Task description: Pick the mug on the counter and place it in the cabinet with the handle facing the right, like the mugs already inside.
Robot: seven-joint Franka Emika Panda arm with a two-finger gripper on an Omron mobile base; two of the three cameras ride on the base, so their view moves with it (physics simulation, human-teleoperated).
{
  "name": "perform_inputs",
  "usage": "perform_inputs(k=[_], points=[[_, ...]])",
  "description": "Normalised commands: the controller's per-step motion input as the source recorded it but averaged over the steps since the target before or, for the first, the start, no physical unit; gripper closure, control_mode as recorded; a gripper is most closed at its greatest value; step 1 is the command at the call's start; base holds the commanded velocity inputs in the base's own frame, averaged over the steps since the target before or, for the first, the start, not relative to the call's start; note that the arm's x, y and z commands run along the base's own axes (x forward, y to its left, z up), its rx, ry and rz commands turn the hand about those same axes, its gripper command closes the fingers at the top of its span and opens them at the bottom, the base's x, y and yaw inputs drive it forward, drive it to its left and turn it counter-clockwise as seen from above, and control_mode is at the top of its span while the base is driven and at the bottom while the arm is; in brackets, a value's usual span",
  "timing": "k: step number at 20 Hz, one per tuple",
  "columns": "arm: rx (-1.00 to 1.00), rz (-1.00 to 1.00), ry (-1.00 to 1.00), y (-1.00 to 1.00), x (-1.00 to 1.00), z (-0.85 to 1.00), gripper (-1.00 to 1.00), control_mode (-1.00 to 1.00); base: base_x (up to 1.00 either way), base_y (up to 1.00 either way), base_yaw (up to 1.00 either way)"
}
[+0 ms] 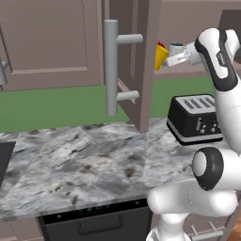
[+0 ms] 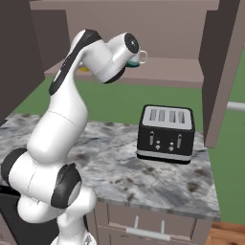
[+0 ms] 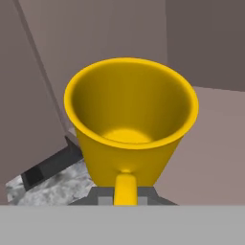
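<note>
The yellow mug (image 3: 130,119) hangs in the air at the open cabinet (image 2: 167,72), tilted, with its mouth towards the hand camera. Its yellow handle (image 3: 125,187) points down between the fingertips, and my gripper (image 3: 125,196) is shut on it. From the left base the mug (image 1: 161,57) shows just right of the open door's edge (image 1: 143,66), with my gripper (image 1: 169,59) behind it. From the right base a yellow sliver of the mug (image 2: 85,70) peeks out behind the arm. The marbled counter (image 1: 84,160) lies well below.
A white-and-teal mug (image 1: 176,47) stands on the cabinet shelf beside the hand, with a red mug (image 1: 161,45) edge near it. The door's grey bar handle (image 1: 111,66) juts out at left. A black toaster (image 2: 166,133) sits on the counter under the cabinet.
</note>
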Motion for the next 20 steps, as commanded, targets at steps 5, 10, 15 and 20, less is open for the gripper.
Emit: perform_inputs(k=[5,10,15,20], points=[[0.00,0.02,0.00,-0.03,0.21,0.00,1.00,-1.00,0.00,0.00,0.00],[0.00,0.03,0.00,-0.03,0.16,0.00,1.00,-1.00,0.00,0.00,0.00],[0.00,0.04,0.00,0.00,0.08,0.00,1.00,-1.00,0.00,0.00,0.00],[0.00,0.04,0.00,0.00,0.09,-0.03,1.00,-1.00,0.00,0.00,0.00]])
